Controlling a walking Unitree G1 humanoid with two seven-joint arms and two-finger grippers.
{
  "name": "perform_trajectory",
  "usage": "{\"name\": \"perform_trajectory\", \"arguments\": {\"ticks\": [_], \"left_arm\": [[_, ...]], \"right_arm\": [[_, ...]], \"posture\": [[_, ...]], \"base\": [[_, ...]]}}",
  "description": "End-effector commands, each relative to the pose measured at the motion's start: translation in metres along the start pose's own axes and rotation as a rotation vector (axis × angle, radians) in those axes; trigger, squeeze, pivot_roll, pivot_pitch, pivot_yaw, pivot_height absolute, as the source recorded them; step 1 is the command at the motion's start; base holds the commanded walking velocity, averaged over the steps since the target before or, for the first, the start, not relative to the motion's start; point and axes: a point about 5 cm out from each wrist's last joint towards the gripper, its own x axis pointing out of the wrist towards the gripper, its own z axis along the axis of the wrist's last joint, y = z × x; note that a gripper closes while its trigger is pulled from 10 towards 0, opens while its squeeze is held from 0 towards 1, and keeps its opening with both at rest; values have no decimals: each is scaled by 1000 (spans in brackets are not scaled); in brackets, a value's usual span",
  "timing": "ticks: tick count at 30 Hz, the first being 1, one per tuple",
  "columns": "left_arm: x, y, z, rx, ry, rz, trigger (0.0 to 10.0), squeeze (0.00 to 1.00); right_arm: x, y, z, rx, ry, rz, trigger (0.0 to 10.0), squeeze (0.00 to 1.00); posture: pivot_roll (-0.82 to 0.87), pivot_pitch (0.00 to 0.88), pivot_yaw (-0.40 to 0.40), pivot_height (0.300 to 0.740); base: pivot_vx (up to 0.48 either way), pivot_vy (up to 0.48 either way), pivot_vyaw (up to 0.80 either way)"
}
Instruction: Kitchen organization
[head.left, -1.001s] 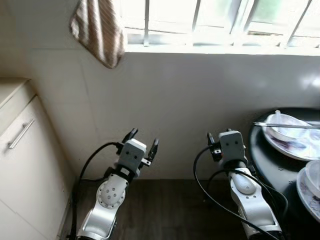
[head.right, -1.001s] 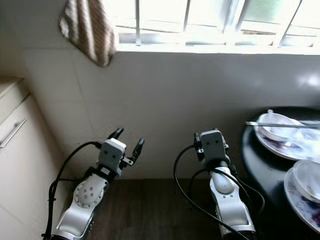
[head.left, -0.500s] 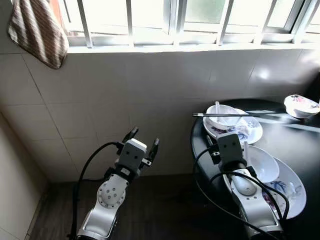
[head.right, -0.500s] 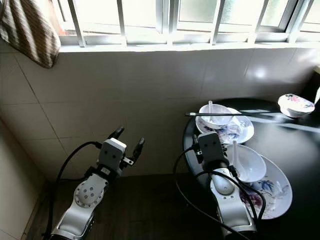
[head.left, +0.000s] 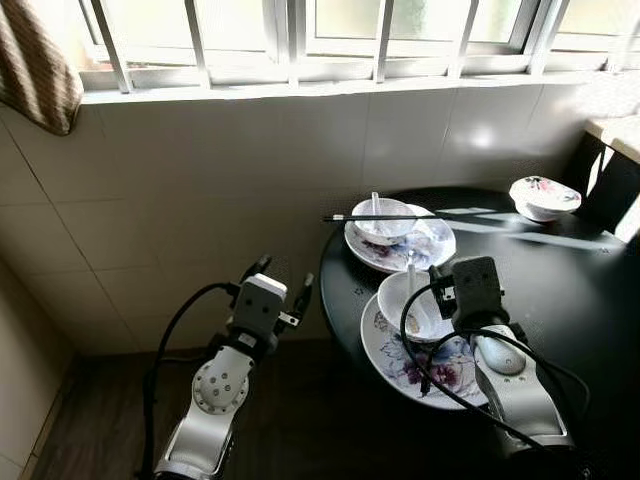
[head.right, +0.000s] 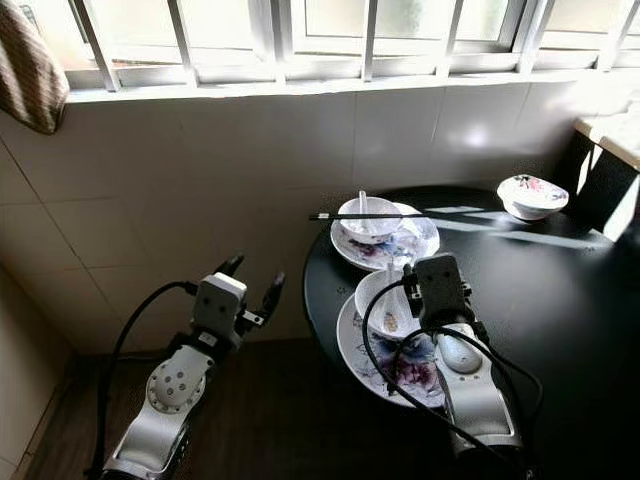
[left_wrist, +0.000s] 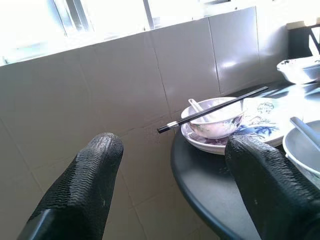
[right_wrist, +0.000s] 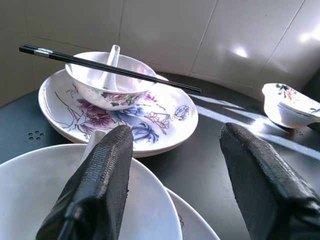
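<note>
A round black table (head.left: 560, 300) set with used dishes now lies in front of the robot, where a second ago the head camera showed mostly tiled wall and a cabinet: nearest is a white bowl (head.left: 410, 300) with a spoon on a floral plate (head.left: 400, 350), behind it a second bowl (head.left: 378, 222) on its own plate with black chopsticks (head.left: 400, 216) laid across the rim, and a small floral bowl (head.left: 540, 195) well apart at the far edge. The right gripper (right_wrist: 175, 185) hovers just over the near bowl, fingers apart and empty; the left gripper (head.left: 275, 285) hangs beside the table edge over the floor, also spread and empty. The view has swung, not the dishes, so the robot seems to have just arrived and clearing has not begun.
</note>
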Motion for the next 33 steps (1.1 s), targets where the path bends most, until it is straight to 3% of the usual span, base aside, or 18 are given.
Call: {"name": "perform_trajectory", "arguments": {"ticks": [1, 10, 17, 21, 29, 33], "left_arm": [[-1, 5, -3, -15, 22, 16, 10000, 0], [-1, 5, -6, -26, 41, 25, 10000, 0], [-1, 4, -7, -25, 45, 18, 10000, 0], [0, 3, -8, -25, 49, 16, 10000, 0], [1, 1, -9, -28, 50, 19, 10000, 0], [1, 1, -10, -30, 55, 22, 10000, 0]], "right_arm": [[4, 1, 1, 7, 14, 17, 10000, 0], [10, 11, -5, 114, 103, 96, 10000, 0], [21, 9, -8, 165, 198, 135, 10000, 0], [27, 10, -12, 237, 296, 202, 10000, 0], [36, 6, -18, 231, 381, 218, 10000, 0], [37, 12, -20, 253, 409, 269, 10000, 0]], "posture": [[28, 0, -1, 740], [34, 0, -3, 740], [37, 0, -7, 740], [40, 0, -15, 740], [44, 0, -21, 740], [44, 0, -21, 740]], "base": [[0, 0, 0], [0, 0, 0], [0, 0, 0], [0, 0, 0], [0, 0, 0], [0, 0, 0]]}}
